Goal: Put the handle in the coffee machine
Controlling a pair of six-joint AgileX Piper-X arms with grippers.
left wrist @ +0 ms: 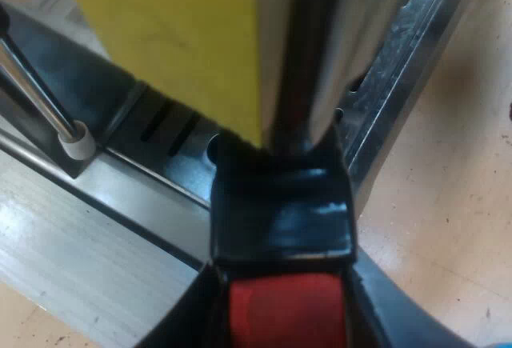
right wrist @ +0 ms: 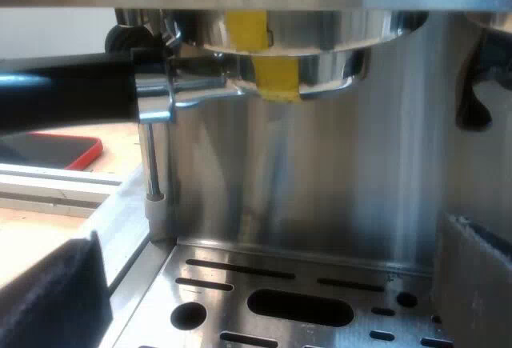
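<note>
Two views: left hand [left wrist: 284, 316] clamps handle [left wrist: 280, 220]; right hand [right wrist: 264, 284] open, sees holder [right wrist: 320, 68] at machine [right wrist: 360, 172].

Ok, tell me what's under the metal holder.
The slotted drip tray, with open space between. Fingers of the right pincer hide the tray's near corners; yellow tape covers part of the metal holder.

The handle's [left wrist: 280, 220] red end [left wrist: 288, 312] ran past the picture's edge, as did the left fingers [left wrist: 392, 316] beside it. A close yellow strip [left wrist: 184, 36] was blurred. The right fingers [right wrist: 56, 300] were cut off too.
</note>
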